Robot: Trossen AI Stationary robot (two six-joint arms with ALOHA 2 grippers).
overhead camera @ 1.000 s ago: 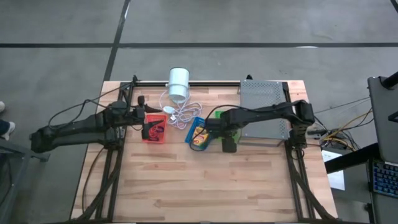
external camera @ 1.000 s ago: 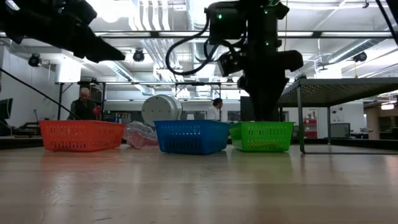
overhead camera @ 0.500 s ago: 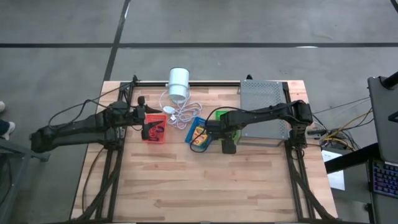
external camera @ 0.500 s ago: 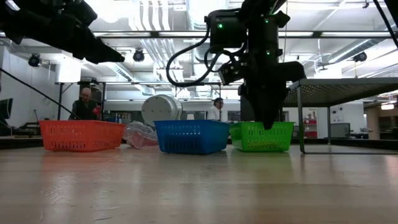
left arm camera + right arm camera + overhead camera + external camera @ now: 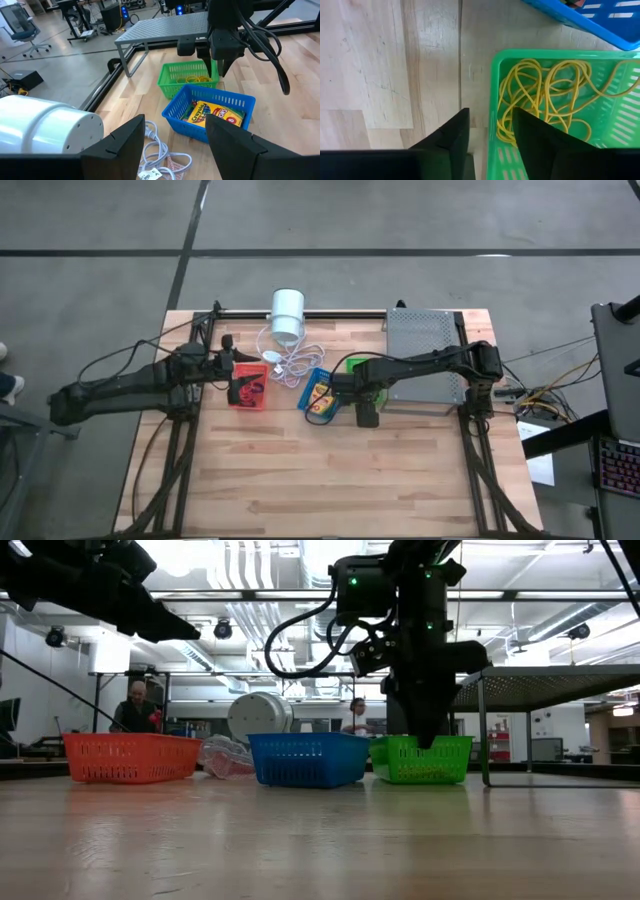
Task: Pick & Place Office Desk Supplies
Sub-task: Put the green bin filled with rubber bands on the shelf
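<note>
Directly under the right claw (image 5: 490,113): the rim of the green basket (image 5: 493,75), running straight through the gap between the two dark fingers, one outside over bare wood, the other inside over the basket floor. Spread, but only narrowly, with no visible contact on the wall yet. Seemingly at an end wall, with the basket's long axis leading away from the claw, though hard to confirm from above. Likely next: a squeeze on that thin wall, needing no sideways shift.

Inside, a loose tangle of thin yellow rubber bands (image 5: 540,95), soft and springy, lying on slotted plastic. Beside it, close but apart, the blue basket (image 5: 222,98) of the same ribbed, glossy plastic, holding a flat cardboard crayon box (image 5: 210,113). Farther along the pale wooden table (image 5: 330,470), the red basket (image 5: 130,758).

Clearly nearer the green basket: the right arm. Left claw (image 5: 176,122) partly open and empty, up near the red basket.
</note>
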